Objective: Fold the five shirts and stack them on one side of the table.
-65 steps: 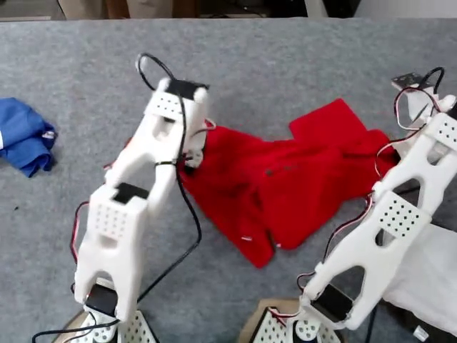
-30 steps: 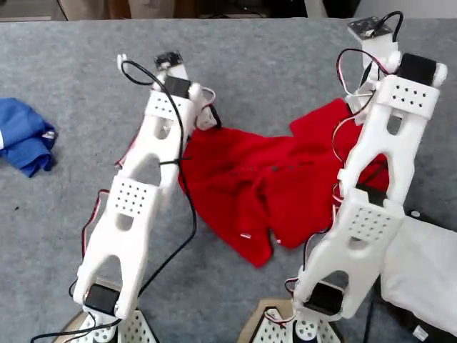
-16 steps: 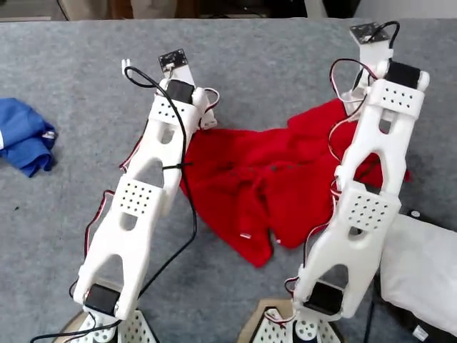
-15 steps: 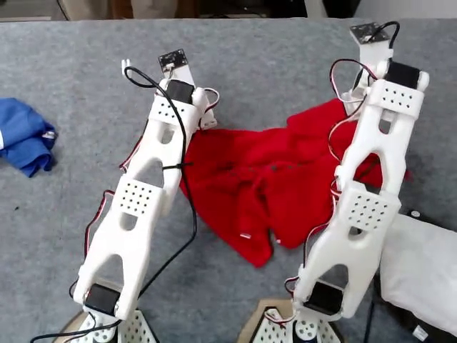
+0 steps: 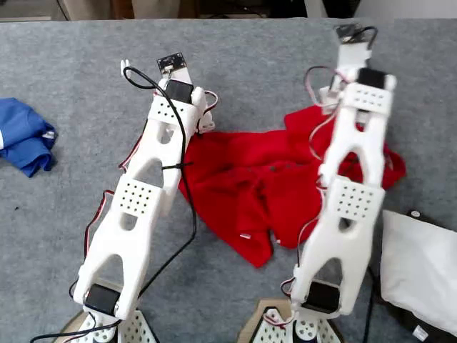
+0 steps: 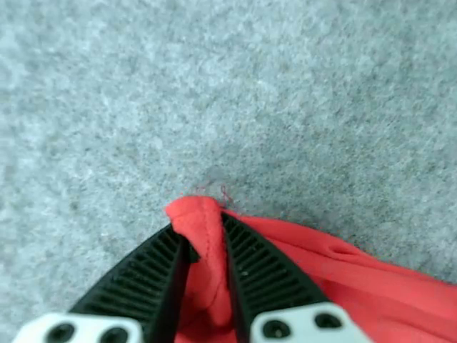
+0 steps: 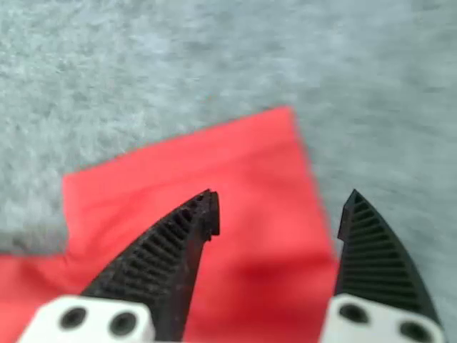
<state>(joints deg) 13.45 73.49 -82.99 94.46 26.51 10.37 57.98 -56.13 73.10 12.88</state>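
Grey felt worktop (image 5: 285, 64) carries a crumpled red cotton shirt (image 5: 264, 186) at frame centre. Left tool (image 6: 202, 229) is clenched on the shirt's upper-left corner. Right tool (image 7: 282, 207) — jaws spread — has swung in from the right edge above the upper-right sleeve. Judgement: spreading grip nearly set; folding not begun.

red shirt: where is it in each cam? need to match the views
High view: the red shirt lies crumpled mid-table, between the two arms.
Left wrist view: a bunched corner of it is pinched in the left gripper.
Right wrist view: a flat corner of it lies under the open right gripper.
Shared landmark: the grey table cover bordering the shirt's edge.
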